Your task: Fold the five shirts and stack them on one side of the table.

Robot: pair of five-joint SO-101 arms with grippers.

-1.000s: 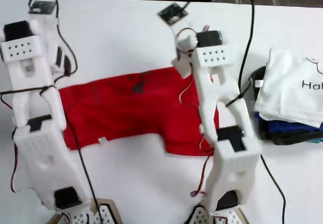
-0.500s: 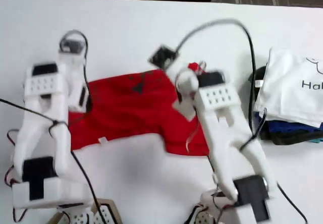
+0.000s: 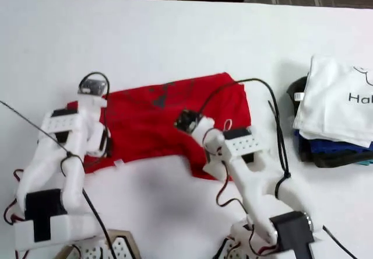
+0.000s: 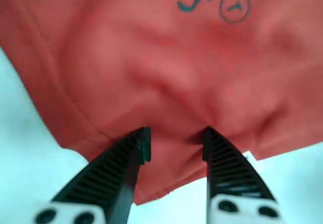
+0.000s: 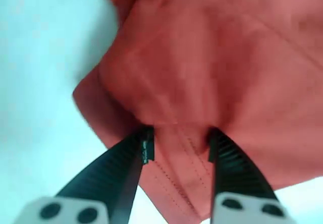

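Red shirt (image 3: 157, 119) lies spread, partly folded, in the middle of the white surface (image 3: 175, 31), somewhat closer to the near edge than to the far one. Both arms stand at the near edge and bend down over the shirt's near hem. The left end effector (image 4: 174, 143) is at the shirt's left part, narrowly parted. Its dark fingers (image 4: 126, 168) have their tips on the cloth, and a pucker of red fabric sits in the gap, just inside the hem. The right end effector (image 5: 176, 143) is at the right part of the hem, also parted, its tips pressed on the fabric on either side of a stitched seam. Beyond the left tips a small teal print shows on the shirt. By the right edge of the surface sits a stack of folded shirts (image 3: 335, 104), well apart from the red one, white on top with blue and dark layers beneath.
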